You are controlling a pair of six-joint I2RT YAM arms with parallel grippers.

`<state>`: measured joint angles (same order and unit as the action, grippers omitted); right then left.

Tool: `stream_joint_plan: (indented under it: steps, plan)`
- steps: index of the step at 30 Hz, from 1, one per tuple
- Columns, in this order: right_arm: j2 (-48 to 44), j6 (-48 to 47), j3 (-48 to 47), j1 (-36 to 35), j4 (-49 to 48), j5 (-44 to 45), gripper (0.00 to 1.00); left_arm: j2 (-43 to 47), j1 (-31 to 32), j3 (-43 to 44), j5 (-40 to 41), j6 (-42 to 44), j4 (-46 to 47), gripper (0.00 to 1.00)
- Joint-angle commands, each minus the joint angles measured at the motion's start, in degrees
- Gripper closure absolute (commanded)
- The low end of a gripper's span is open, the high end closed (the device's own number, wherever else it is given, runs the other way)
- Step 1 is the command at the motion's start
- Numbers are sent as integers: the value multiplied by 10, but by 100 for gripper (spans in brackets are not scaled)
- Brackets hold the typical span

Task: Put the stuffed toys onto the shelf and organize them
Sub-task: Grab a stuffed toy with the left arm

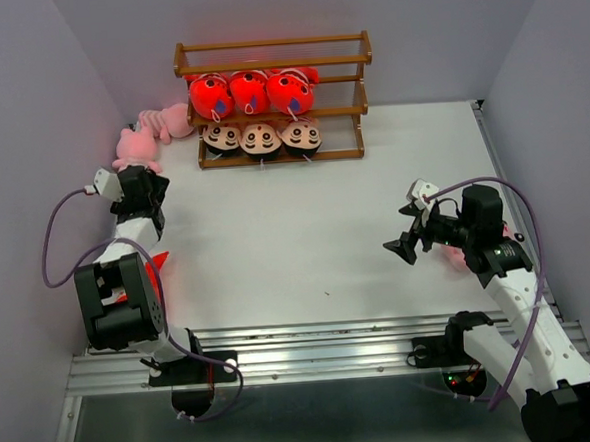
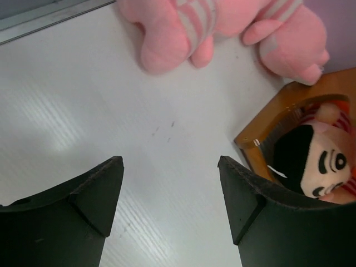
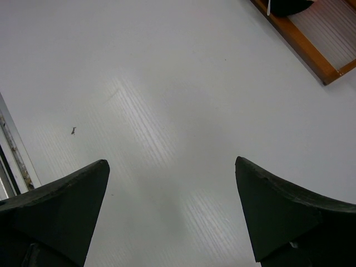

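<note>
The brown wooden shelf [image 1: 364, 99] stands at the back of the table. Three red-orange toys sit on its middle tier and three black-haired boy dolls [image 1: 260, 138] on its bottom tier. Pink striped stuffed toys [image 1: 164, 122] lie on the table left of the shelf, one more [image 1: 133, 146] just ahead of my left gripper [image 1: 142, 175]. The left wrist view shows that gripper [image 2: 171, 167] open over bare table, the pink toys [image 2: 178, 28] beyond its tips, and the shelf corner [image 2: 261, 139] with a boy doll [image 2: 317, 161] to its right. My right gripper [image 1: 404, 228] hangs open and empty over the table [image 3: 172, 167].
Grey walls close in the table on the left, back and right. A red shape [image 1: 156, 270] shows under the left arm and a pinkish one [image 1: 456, 259] under the right arm. A metal rail [image 1: 313, 345] runs along the near edge. The shelf's top tier [image 1: 273, 52] holds nothing.
</note>
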<state>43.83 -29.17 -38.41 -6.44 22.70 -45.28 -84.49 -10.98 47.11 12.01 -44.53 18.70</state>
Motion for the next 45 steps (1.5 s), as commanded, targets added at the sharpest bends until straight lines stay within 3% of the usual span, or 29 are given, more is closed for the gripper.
stream_joint_plan:
  steps: [1,4,7,13,18,22,27,33,35,38,41,43,45]
  plan:
    - [-5,-5,-6,3,-6,-5,0,-1,6,81,91,-63,-153,21]
    - [-1,-4,-5,3,-7,-1,0,-12,24,153,176,-83,-350,17]
    - [5,-1,-5,3,-10,-2,0,-13,31,183,204,-82,-471,12]
    - [11,-1,-6,3,-10,-3,0,-9,32,161,188,-62,-569,6]
    - [6,-2,-5,3,-10,0,0,-37,37,142,204,-118,-671,4]
    - [5,-1,-4,3,-10,-2,0,-37,48,141,235,-142,-708,4]
    - [1,-2,-4,3,-10,2,0,-28,52,86,214,-131,-656,4]
    - [-3,-5,-3,3,-11,6,0,-125,26,54,178,-119,-595,6]
    - [-3,-4,-3,3,-11,7,0,-152,15,43,153,-98,-568,11]
    - [-4,-4,-2,3,-13,10,0,-168,15,34,140,-95,-555,64]
    - [-3,-4,-2,3,-13,9,0,-163,14,23,122,-71,-532,71]
    - [-2,-4,-2,3,-13,8,0,-146,14,12,91,-46,-508,82]
    - [-1,-4,-2,3,-13,9,0,-124,14,5,69,-35,-494,87]
